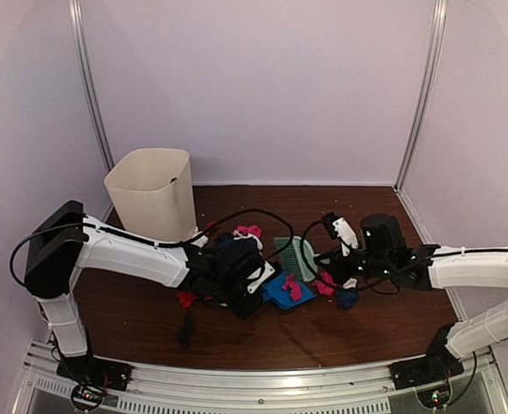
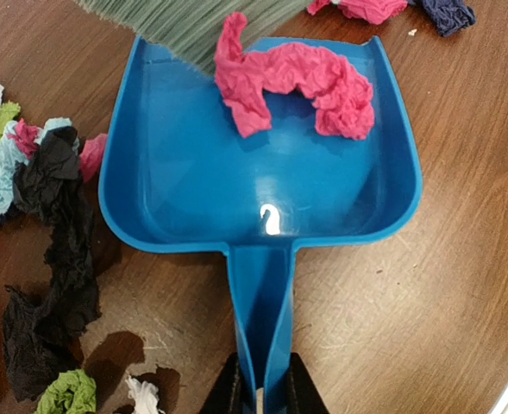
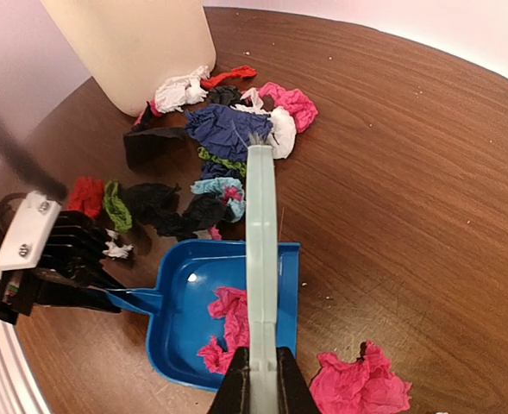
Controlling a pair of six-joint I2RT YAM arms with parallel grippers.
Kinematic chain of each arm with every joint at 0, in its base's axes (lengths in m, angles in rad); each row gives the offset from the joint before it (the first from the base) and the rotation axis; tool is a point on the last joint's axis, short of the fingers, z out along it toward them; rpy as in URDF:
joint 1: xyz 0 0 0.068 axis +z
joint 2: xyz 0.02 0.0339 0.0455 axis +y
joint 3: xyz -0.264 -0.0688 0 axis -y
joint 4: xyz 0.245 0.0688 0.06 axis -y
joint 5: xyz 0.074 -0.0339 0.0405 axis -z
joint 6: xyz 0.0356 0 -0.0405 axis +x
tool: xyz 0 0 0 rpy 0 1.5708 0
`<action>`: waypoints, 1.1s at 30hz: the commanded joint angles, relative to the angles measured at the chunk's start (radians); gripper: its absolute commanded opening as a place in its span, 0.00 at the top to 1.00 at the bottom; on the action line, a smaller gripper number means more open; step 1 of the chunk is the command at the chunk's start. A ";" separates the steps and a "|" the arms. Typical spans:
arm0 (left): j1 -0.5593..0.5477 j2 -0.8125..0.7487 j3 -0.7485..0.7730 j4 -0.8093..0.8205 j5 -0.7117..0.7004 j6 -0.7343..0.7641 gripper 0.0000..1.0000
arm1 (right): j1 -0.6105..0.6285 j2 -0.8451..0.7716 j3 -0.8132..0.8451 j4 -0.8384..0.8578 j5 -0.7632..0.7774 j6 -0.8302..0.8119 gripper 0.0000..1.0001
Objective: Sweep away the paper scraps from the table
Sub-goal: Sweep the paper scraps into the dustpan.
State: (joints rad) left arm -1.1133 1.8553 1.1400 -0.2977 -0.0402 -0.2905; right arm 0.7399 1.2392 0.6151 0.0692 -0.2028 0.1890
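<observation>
My left gripper (image 2: 262, 388) is shut on the handle of a blue dustpan (image 2: 193, 172), which lies flat on the table (image 1: 340, 332). One long pink scrap (image 2: 297, 82) lies inside the pan near its open lip. My right gripper (image 3: 260, 379) is shut on the pale green brush (image 3: 260, 241), whose bristles (image 2: 193, 26) rest at the pan's mouth. A heap of paper scraps (image 3: 210, 155) in black, blue, white, green and pink lies beyond and beside the pan. Another pink scrap (image 3: 361, 384) sits outside the pan by the brush handle.
A tall cream bin (image 1: 153, 194) stands at the back left, close behind the scrap heap. A red scrap (image 1: 186, 298) and a black one lie under the left arm. A dark blue scrap (image 1: 347, 298) lies below the right wrist. The silver rail (image 1: 262, 379) runs along the front.
</observation>
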 commanded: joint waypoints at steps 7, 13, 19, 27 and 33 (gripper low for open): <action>0.005 -0.016 -0.026 0.091 0.040 0.046 1.00 | -0.002 -0.234 -0.063 -0.052 0.125 0.137 1.00; 0.003 -0.018 -0.029 0.098 0.094 0.048 1.00 | -0.003 -0.343 -0.072 -0.135 0.258 0.164 1.00; 0.001 -0.024 -0.037 0.101 0.142 0.055 1.00 | -0.003 -0.431 -0.060 -0.256 0.460 0.241 1.00; -0.027 -0.027 -0.040 0.079 0.180 0.064 1.00 | -0.004 -0.511 -0.029 -0.462 0.750 0.438 1.00; -0.032 -0.023 -0.041 0.076 0.218 0.071 1.00 | -0.004 -0.496 -0.026 -0.563 0.865 0.538 1.00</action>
State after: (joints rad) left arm -1.1400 1.8553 1.1118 -0.2363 0.1326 -0.2390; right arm 0.7399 0.7380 0.5617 -0.3962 0.5163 0.6270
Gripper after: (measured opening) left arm 0.140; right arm 0.076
